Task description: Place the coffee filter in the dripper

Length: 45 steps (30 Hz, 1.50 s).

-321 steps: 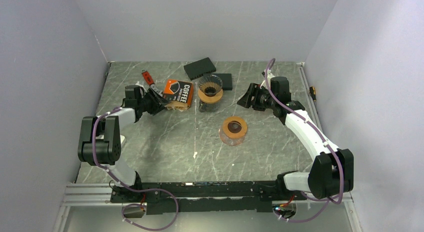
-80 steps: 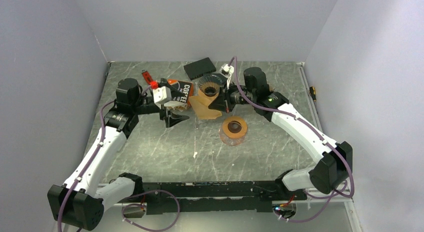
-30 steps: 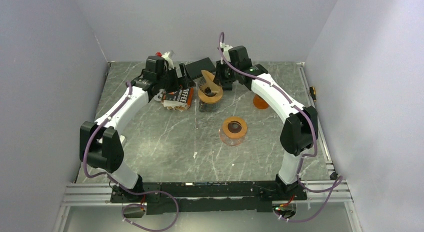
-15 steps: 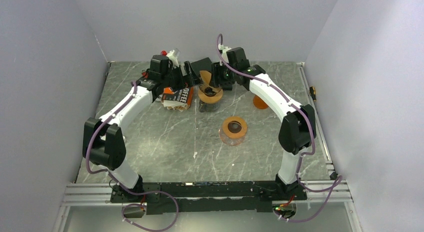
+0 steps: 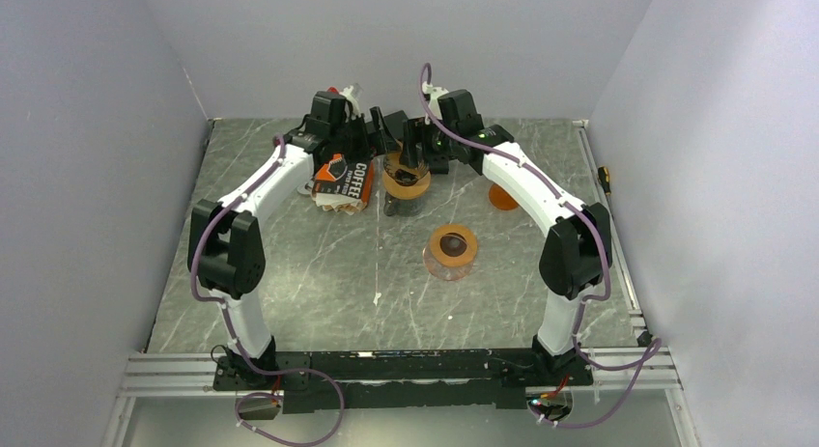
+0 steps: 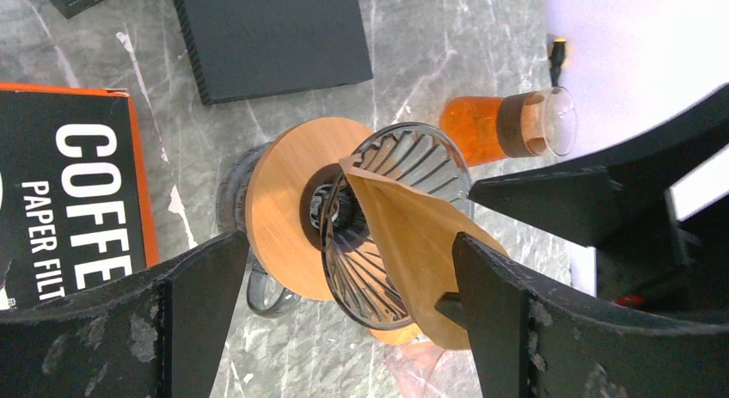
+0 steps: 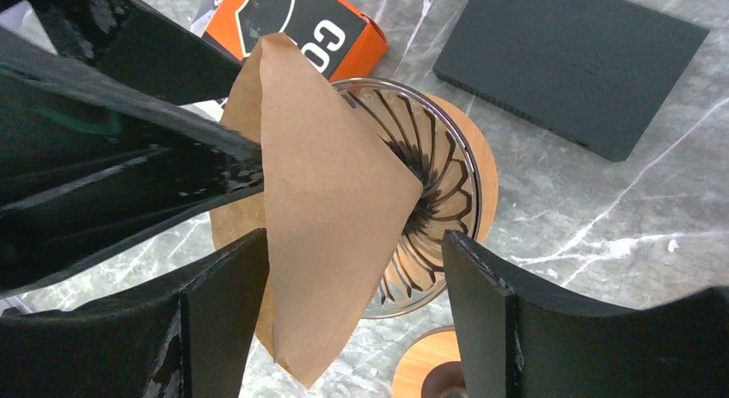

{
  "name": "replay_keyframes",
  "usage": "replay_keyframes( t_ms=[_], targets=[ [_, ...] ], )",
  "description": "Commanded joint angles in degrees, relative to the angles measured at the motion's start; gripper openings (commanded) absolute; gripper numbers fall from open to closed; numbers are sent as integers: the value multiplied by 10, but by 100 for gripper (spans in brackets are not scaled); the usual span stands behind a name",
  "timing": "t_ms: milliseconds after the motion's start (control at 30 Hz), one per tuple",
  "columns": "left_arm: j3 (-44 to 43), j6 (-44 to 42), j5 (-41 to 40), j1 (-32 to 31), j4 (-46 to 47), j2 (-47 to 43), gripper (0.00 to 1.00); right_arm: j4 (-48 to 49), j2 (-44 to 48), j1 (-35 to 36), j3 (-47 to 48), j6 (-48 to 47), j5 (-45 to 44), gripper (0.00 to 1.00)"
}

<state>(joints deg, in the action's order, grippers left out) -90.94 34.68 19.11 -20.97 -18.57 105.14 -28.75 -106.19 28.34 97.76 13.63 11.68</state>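
Observation:
The glass dripper [image 5: 406,181] with its wooden collar stands on a glass server at the back centre. A folded brown coffee filter [image 7: 327,200] stands flat and tilted with its point down in the ribbed dripper [image 7: 443,179], its wide edge sticking out over the rim. My right gripper [image 7: 352,243] is open, its jaws on either side of the filter and clear of it. My left gripper [image 6: 344,243] is open too, straddling the dripper [image 6: 404,157]; its right finger [image 6: 516,321] is at the edge of the filter [image 6: 413,243]. In the top view both grippers [image 5: 381,138] [image 5: 410,148] hover over the dripper.
The orange and black filter box [image 5: 346,181] lies just left of the dripper. Black flat boxes [image 6: 266,37] [image 7: 576,63] lie behind it. A second wooden-collared glass piece [image 5: 451,249] stands nearer the front, and an orange glass vessel [image 5: 502,196] lies to the right.
The right gripper has opened and let go of the filter, which now rests in the dripper. The left arm has swung right, bringing its open gripper over the dripper.

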Motion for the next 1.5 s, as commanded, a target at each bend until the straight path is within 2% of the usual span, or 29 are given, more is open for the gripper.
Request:
replay_keyframes(
  t_ms=[0,267,600,800,1100,1467],
  targets=[
    [-32,-17,-28,-11,-22,11,93,22,31,1,13,-13,-42,79],
    [-73,-37,-46,-23,-56,39,94,-22,-14,1,58,-24,-93,83],
    [-121,-62,-72,-31,-114,77,93,-48,-67,0,107,-23,-90,83],
    [-126,-69,-84,-33,-122,83,90,-52,-82,-5,112,-20,-79,82],
    [-129,-83,-93,-34,-142,88,78,-51,-97,-19,104,-17,-54,80],
    [-116,-111,-152,-35,-175,67,77,-52,-94,-35,89,-16,-49,77]
  ],
)
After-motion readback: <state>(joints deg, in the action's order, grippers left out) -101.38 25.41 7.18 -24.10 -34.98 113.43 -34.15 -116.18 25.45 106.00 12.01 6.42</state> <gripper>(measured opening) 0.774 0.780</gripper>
